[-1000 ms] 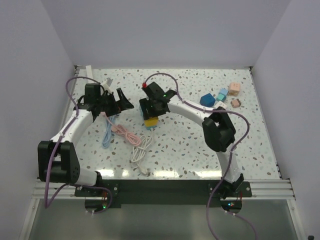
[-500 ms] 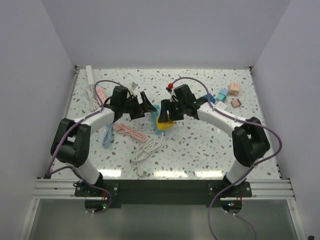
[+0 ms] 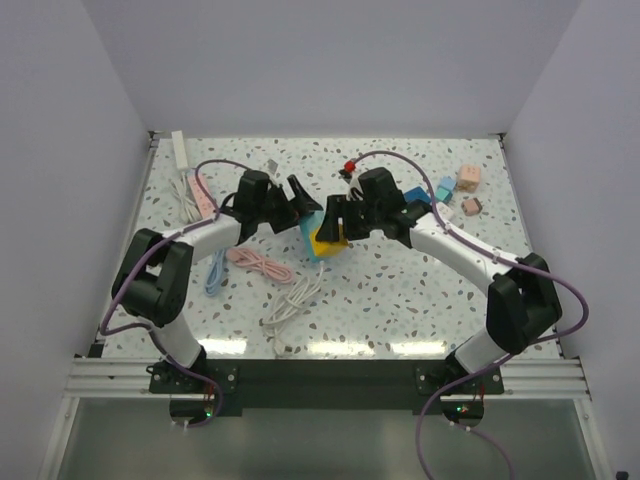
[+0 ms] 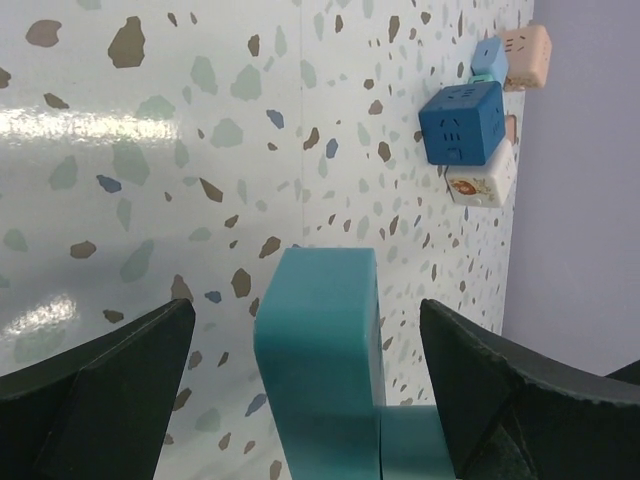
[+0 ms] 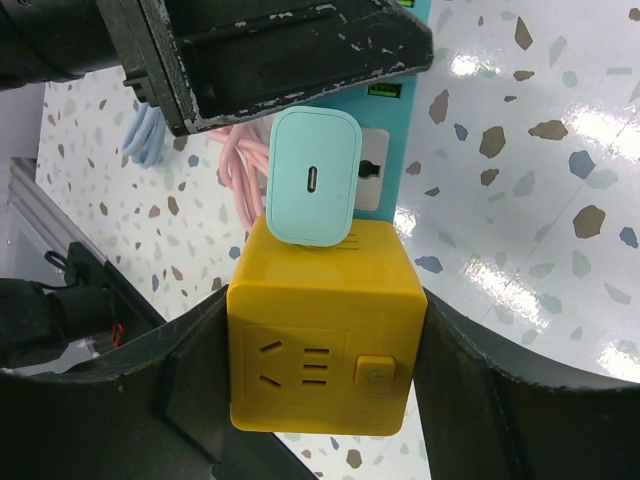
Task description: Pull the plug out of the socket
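Observation:
A yellow cube socket (image 5: 320, 300) is clamped between my right gripper's (image 5: 325, 365) fingers, lifted near the table's middle (image 3: 326, 240). A mint-green plug (image 5: 313, 178) with a small port on its face sits plugged into the cube's upper side. Behind it lies a teal body with a white socket face (image 5: 372, 170). My left gripper (image 3: 303, 203) is open and faces the cube from the left. In the left wrist view a teal block (image 4: 320, 380) stands between its spread fingers (image 4: 120, 370), touching neither. One left finger (image 5: 270, 50) reaches over the plug.
Pink (image 3: 255, 265), white (image 3: 288, 300) and blue (image 3: 215, 270) cables lie front left. A white power strip (image 3: 180, 150) and a pink one (image 3: 200, 187) are at the back left. Blue (image 4: 460, 122), white (image 4: 482, 182) and pink (image 4: 525, 55) cubes sit back right.
The right gripper has carried the yellow socket up and to the right. The left gripper has swung right toward it, and its open fingers now straddle the teal block.

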You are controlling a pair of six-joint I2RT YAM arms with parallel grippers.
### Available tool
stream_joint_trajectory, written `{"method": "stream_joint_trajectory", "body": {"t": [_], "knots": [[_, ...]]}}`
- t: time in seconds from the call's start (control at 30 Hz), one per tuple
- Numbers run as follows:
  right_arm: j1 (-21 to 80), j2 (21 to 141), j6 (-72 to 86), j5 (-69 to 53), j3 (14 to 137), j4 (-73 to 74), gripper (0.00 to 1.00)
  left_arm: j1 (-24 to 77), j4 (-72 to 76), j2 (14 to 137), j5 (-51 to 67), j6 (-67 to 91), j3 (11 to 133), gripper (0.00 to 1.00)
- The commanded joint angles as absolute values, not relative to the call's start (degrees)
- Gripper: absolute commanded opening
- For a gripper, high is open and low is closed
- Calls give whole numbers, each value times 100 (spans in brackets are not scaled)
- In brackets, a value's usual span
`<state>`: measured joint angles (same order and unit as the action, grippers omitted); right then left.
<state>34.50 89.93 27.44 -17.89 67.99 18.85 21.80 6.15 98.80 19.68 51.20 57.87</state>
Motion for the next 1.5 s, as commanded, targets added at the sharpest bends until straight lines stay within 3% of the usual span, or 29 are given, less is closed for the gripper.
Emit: {"method": "stream_joint_trajectory", "body": {"t": [0.0,0.1,0.2,0.23,0.4,0.43,0.53,0.63,1.1,1.2,1.47], "knots": [[3454,8640,2883,-2083,6864,1283,0,2399,1195,9949,1950,5440,5880,100],[3454,8622,2883,-2004,6812,1213,0,2583,1441,9993,2030,5642,5959,100],[3454,8561,2883,-1864,6777,1108,0,2689,1503,10019,2126,5678,6012,85],[3454,8526,2909,-1741,6750,1020,0,2698,1529,10054,2179,5686,5994,71],[3454,8289,2971,-1477,6645,888,0,2698,1810,10064,2346,5801,5679,35],[3445,8271,2979,-1450,6636,879,0,2698,1828,10063,2364,5809,5643,21],[3384,8235,3058,-1476,6627,879,0,2698,1907,10081,2417,5748,5546,5],[3314,8165,3085,-1555,6679,1010,0,2689,2013,10107,2444,5556,5484,0],[2426,7568,1706,-2329,7392,3911,0,1907,949,10521,2294,3867,6029,0],[2408,7358,1748,-1926,7286,3903,0,1890,958,10477,2425,3902,6117,0],[1864,8067,2460,1246,7470,4122,0,1899,1310,9915,3014,4316,6231,0]]}}
